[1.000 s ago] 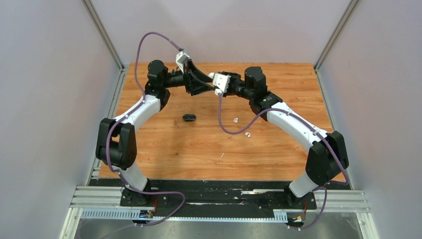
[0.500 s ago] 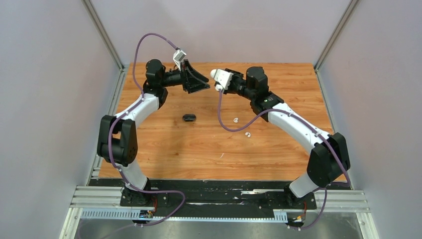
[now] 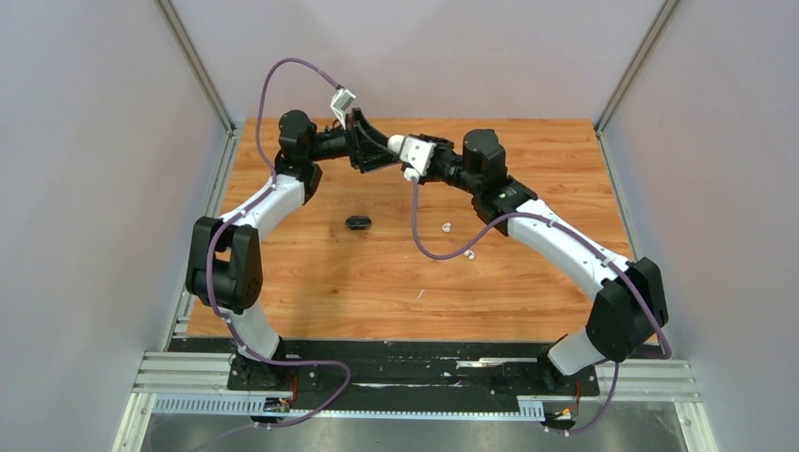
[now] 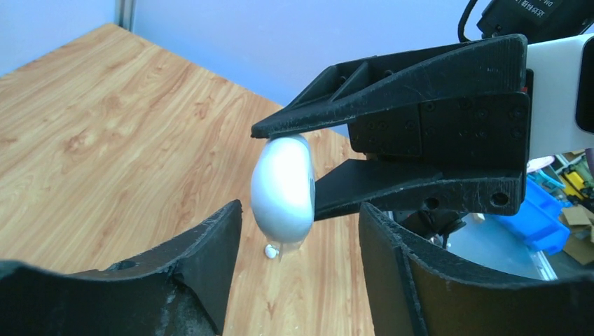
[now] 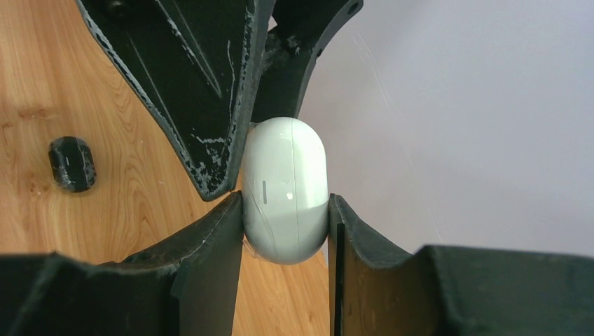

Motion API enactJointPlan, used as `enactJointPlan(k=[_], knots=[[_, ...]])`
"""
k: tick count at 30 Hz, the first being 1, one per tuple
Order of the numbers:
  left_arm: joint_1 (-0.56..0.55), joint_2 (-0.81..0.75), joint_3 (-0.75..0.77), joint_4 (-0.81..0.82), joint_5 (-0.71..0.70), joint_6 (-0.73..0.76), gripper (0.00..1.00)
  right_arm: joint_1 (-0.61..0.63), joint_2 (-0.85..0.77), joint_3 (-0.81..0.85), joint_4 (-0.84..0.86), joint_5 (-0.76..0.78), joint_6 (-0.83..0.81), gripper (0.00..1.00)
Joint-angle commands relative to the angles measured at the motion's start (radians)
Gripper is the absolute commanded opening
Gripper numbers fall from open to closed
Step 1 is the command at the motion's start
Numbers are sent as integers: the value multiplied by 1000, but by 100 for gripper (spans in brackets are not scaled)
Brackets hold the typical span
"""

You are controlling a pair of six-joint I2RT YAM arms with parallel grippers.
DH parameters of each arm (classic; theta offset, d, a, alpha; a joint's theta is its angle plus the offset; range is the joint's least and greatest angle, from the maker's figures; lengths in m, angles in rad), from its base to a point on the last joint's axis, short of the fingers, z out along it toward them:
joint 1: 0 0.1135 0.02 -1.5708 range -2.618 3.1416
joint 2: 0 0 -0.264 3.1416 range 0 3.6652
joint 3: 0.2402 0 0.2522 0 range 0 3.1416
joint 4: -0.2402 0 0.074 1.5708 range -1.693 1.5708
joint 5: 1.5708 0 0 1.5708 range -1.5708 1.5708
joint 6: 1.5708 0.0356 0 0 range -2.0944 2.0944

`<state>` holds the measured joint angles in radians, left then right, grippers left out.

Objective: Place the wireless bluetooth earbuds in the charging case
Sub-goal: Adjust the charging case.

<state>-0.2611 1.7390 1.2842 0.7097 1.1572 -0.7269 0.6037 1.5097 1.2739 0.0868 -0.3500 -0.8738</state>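
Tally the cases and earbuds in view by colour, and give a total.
white case: 1
black case: 1
white earbuds: 2
Total: 4

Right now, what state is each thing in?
white case: shut, held above the table
right tool: shut on the white case
left tool: open, straddling the white case
black case: shut, lying on the table
white earbuds: two, loose on the table
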Motion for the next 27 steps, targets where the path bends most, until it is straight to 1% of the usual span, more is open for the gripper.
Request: enactJointPlan(k=[1, 2, 5, 6, 10, 11, 12, 13, 15, 16, 17, 18, 19, 20, 21, 22, 24, 25, 27], knots=[[-4, 3, 36, 50, 19, -25, 66, 16, -5, 30, 35, -3, -8, 0], [-4, 4, 37, 50, 19, -27, 63, 19, -6, 30, 37, -5, -8, 0], [-4, 8, 42, 54, 21, -38, 58, 32, -9, 24, 46, -9, -20, 0], [-4, 9, 45, 57, 24, -40, 54, 34, -9, 22, 52, -4, -17, 0], [-5, 10, 46, 63, 29, -45, 42, 44, -9, 23, 54, -3, -19, 0], [-5, 9, 45, 64, 29, -45, 36, 46, -8, 22, 56, -1, -18, 0], [-6, 8, 44, 64, 30, -44, 33, 47, -8, 21, 58, 1, -15, 0], [-6, 7, 43, 66, 33, -44, 27, 48, -8, 21, 59, 1, -14, 0], [-6, 6, 40, 68, 36, -43, 19, 51, -10, 19, 59, 1, -13, 0], [-6, 6, 40, 70, 38, -43, 17, 51, -10, 19, 59, 2, -13, 0], [-6, 6, 38, 74, 39, -44, 10, 51, -10, 18, 58, 1, -12, 0], [-6, 6, 38, 77, 39, -45, 8, 51, -10, 20, 54, -1, -11, 0], [-6, 7, 37, 85, 39, -45, 2, 51, -6, 21, 48, -4, -8, 1], [-6, 7, 35, 89, 39, -47, 0, 51, -2, 27, 36, -8, -2, 5], [-6, 10, 34, 95, 42, -48, 0, 51, 4, 37, 13, -17, 2, 12], [-6, 12, 33, 97, 42, -48, 0, 51, 11, 54, -41, -27, 8, 27], [-6, 16, 32, 104, 46, -45, 0, 51, 22, 99, -140, -33, 38, 56], [-5, 17, 29, 109, 54, -39, 0, 45, 27, 123, -193, -41, 59, 68], [-4, 17, 23, 113, 68, -17, 0, 26, 34, 182, -327, -97, 96, 75]])
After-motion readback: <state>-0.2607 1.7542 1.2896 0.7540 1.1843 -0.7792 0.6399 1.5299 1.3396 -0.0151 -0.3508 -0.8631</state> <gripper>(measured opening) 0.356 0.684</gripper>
